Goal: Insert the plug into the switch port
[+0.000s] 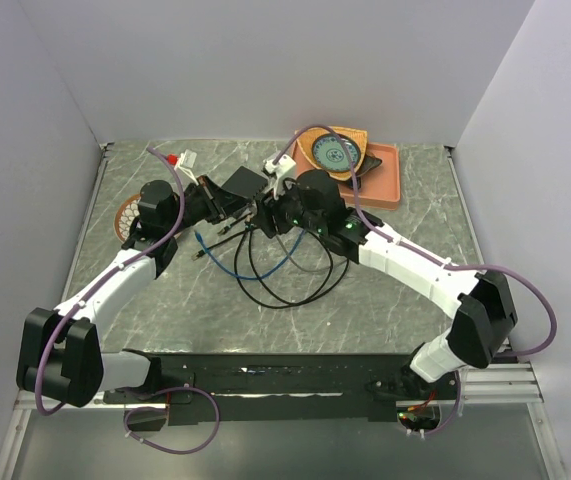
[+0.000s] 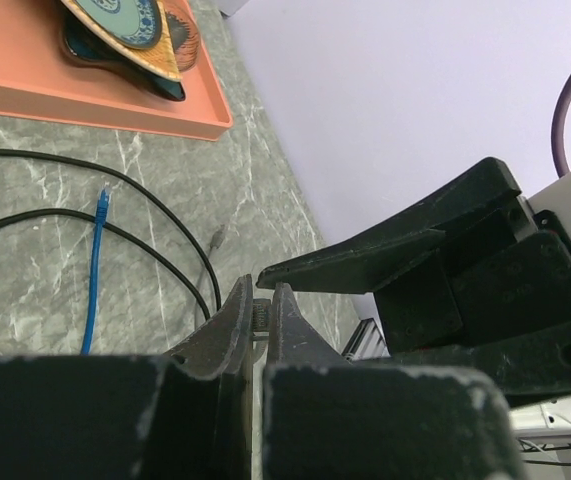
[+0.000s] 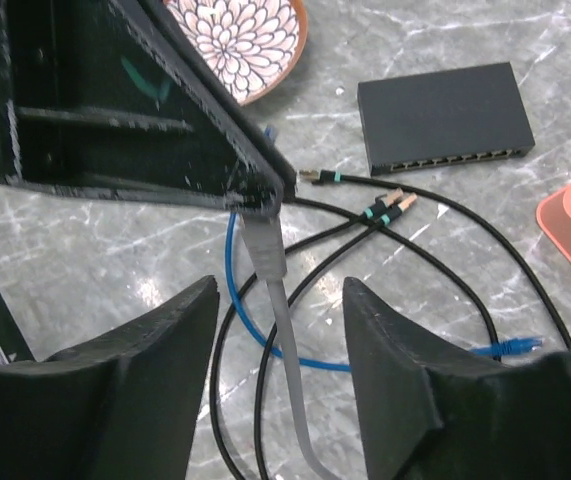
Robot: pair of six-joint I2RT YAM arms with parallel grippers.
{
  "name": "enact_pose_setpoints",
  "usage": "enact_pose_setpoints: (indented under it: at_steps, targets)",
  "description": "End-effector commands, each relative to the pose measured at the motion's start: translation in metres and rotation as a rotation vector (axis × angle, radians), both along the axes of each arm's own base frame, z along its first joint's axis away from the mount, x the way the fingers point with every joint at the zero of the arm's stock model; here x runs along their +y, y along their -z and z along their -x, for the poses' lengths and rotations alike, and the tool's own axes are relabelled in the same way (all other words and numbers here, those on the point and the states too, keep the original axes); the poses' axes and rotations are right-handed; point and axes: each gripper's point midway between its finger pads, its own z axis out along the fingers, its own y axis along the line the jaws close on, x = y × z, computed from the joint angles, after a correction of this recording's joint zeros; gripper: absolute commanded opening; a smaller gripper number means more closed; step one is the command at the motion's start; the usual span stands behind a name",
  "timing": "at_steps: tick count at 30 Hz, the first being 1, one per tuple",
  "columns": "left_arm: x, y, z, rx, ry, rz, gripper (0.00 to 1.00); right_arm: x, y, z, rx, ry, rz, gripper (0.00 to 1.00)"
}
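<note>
We are pinching the plug (image 3: 262, 240) in our closed left gripper (image 2: 262, 300) | right gripper (image 3: 280, 290) is gaping around its cable (image 3: 290, 380) | switch port (image 3: 455, 158) is lying well apart | we are advising squaring plug to port before pushing.

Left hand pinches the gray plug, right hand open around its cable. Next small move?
Probably close the right hand on the gray cable just behind the plug. Its fingers stand open with the cable running between them, and the left hand pinches the plug at its tip. The switch lies apart, so a second grip should steady the plug before aiming at its ports.
</note>
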Motion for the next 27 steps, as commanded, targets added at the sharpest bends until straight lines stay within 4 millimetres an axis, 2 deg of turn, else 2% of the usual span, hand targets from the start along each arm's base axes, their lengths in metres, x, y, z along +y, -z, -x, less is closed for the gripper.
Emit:
enact_pose_setpoints:
  at_steps: [1,2,6,9,14,17,18,19,21,25,27]
  targets:
    - [-0.002,-0.021,0.002,-0.043,0.006,0.032,0.01,0.013,-0.026,-0.011,-0.068,0.005,-0.05,0.54]
    - [-0.002,-0.021,0.002,-0.043,0.005,0.031,0.01,0.014,-0.027,-0.011,-0.07,0.001,-0.054,0.49]
    - [-0.001,-0.022,0.002,-0.047,0.0,0.036,0.01,0.016,-0.024,-0.01,-0.069,-0.003,-0.058,0.47]
    - [-0.002,-0.021,0.002,-0.041,0.002,0.039,0.01,0.016,-0.026,-0.01,-0.08,-0.002,-0.067,0.39]
    - [-0.002,-0.019,0.002,-0.036,0.006,0.037,0.01,0.013,-0.024,-0.011,-0.079,0.019,-0.072,0.34]
    - [-0.003,-0.019,0.002,-0.032,0.005,0.041,0.01,0.015,-0.029,-0.013,-0.091,0.025,-0.094,0.22]
    - [-0.003,-0.018,0.003,-0.031,0.004,0.042,0.01,0.015,-0.027,-0.015,-0.086,0.033,-0.092,0.12]
    - [-0.003,-0.017,0.003,-0.027,0.006,0.042,0.01,0.014,-0.026,-0.016,-0.083,0.041,-0.09,0.06]
    - [-0.003,-0.019,0.003,-0.031,0.006,0.041,0.01,0.014,-0.026,-0.018,-0.086,0.053,-0.088,0.0]
    - [0.0,-0.016,0.0,-0.033,-0.019,0.016,0.04,0.01,-0.025,-0.018,-0.088,0.063,-0.084,0.0]
    - [0.001,-0.014,-0.001,-0.031,-0.028,0.004,0.1,0.006,-0.024,-0.015,-0.094,0.066,-0.082,0.0]
